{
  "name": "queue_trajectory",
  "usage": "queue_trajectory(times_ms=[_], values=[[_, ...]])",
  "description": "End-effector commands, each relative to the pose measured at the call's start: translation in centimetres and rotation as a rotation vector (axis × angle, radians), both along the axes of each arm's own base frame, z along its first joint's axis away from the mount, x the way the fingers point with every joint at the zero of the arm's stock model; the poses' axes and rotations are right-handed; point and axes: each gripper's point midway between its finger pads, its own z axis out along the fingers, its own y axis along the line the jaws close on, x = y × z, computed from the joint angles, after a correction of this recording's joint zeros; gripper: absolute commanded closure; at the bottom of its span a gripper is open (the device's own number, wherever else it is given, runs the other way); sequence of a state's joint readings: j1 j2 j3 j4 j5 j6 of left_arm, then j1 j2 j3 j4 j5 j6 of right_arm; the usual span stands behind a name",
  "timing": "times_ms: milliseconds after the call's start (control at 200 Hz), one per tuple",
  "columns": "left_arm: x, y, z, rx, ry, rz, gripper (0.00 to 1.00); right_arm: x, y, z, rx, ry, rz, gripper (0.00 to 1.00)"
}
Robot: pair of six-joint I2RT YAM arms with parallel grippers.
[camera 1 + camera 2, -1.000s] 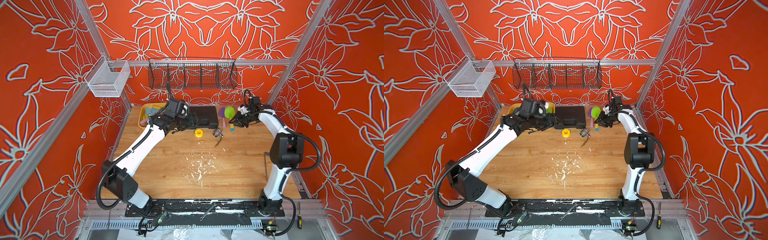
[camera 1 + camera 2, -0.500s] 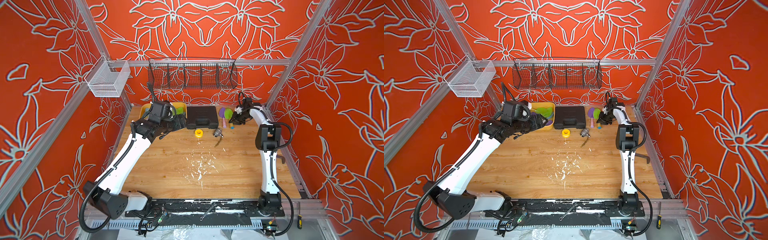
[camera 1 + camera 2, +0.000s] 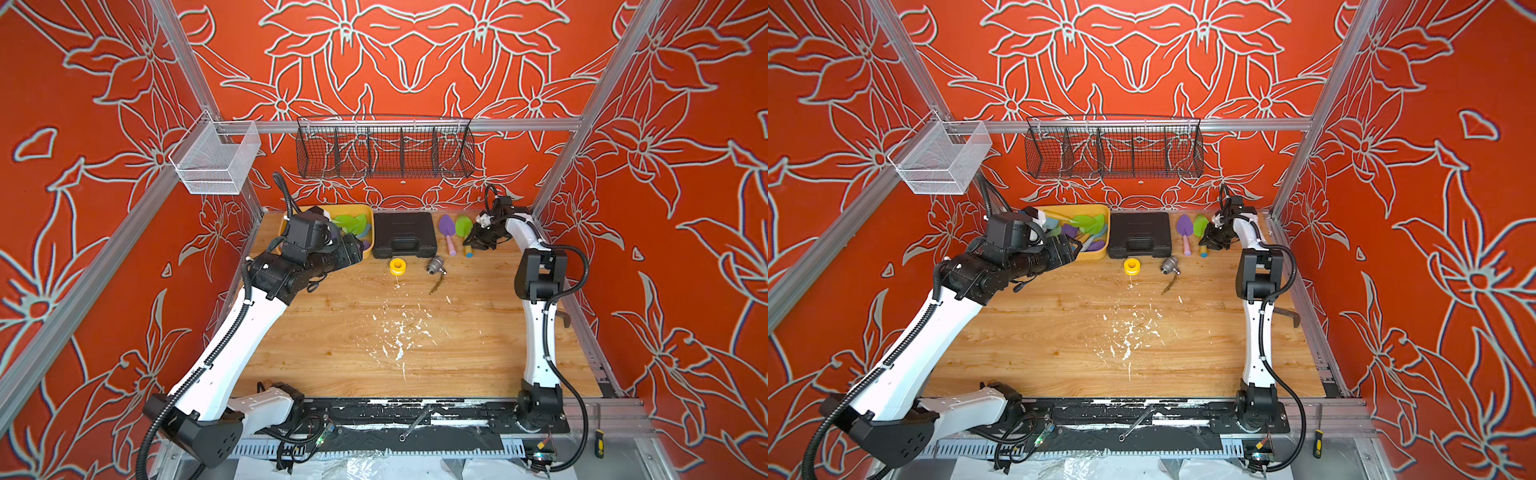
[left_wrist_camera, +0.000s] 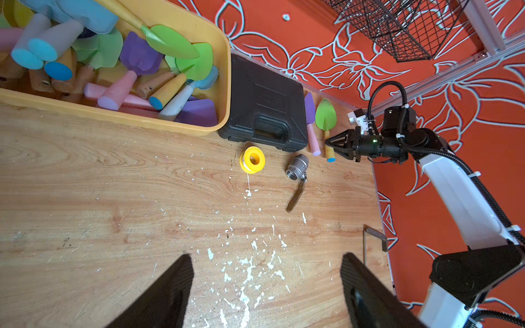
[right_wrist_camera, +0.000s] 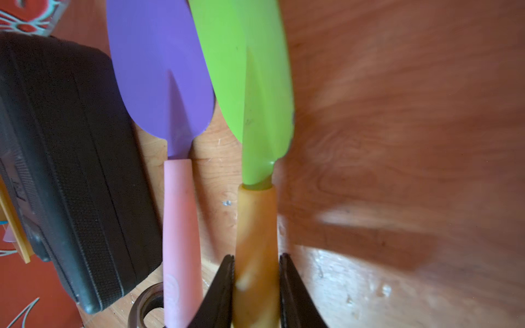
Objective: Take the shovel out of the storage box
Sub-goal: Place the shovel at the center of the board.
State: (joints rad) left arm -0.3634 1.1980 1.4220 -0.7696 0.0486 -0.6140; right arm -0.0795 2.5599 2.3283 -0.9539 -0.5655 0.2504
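While pinching green shovel (image 5: 250, 85) by its yellow handle in right hand (image 5: 257, 255), set flat on worktop (image 4: 85, 198) beside purple shovel (image 5: 159, 71), well apart from storage box (image 4: 142, 120), then loosen slowly. Leave left hand (image 4: 267, 255) wide open, empty.

No word or number can be read. The case (image 4: 264, 93), on the far side of the pink handle (image 5: 179, 227) from the right claw (image 5: 256, 258), has a small embossed mark on its lid — too faint to make out. The pink handle, just beside the claw and the green shovel (image 5: 250, 85) it grips, bears a round stamped emblem near its end — illegible.
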Motion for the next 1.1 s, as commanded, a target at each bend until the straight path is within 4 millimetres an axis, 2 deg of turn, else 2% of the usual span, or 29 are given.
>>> queue_trajectory(times_ms=[0, 160, 410, 560, 686, 786, 856, 941, 1096], values=[[0.1, 0.5, 0.1, -0.001, -0.003, 0.028, 0.18, 0.4, -0.4, 0.5, 0.016, -0.016, 0.019, 1.0], [0.5, 0.4, -0.5, 0.005, 0.009, 0.033, 0.18, 0.5, -0.1, -1.3, 0.042, 0.026, 0.034, 1.0], [2.1, -0.3, -1.2, 0.006, 0.03, 0.03, 0.18, 0.3, 0.0, -2.4, 0.058, 0.049, 0.03, 1.0], [3.3, -0.3, -2.0, 0.021, 0.05, 0.05, 0.18, 0.3, -0.5, -2.8, 0.042, 0.049, 0.029, 0.85], [4.3, 0.2, -3.0, 0.038, 0.081, 0.089, 0.18, 0.4, -1.1, -2.4, 0.027, 0.04, 0.023, 0.6], [5.2, 0.9, -4.1, 0.051, 0.134, 0.136, 0.17, 0.6, -1.3, -1.3, 0.02, 0.017, 0.022, 0.44], [6.2, 1.4, -4.9, 0.077, 0.164, 0.156, 0.17, 0.7, -1.2, -0.1, 0.021, 0.0, 0.019, 0.37], [7.5, 2.5, -5.9, 0.115, 0.219, 0.189, 0.17, 0.7, -0.9, 2.0, 0.033, -0.027, 0.015, 0.32], [10.5, 4.4, -7.8, 0.188, 0.303, 0.196, 0.18, -0.6, 0.0, 6.0, 0.072, -0.067, 0.009, 0.26]])
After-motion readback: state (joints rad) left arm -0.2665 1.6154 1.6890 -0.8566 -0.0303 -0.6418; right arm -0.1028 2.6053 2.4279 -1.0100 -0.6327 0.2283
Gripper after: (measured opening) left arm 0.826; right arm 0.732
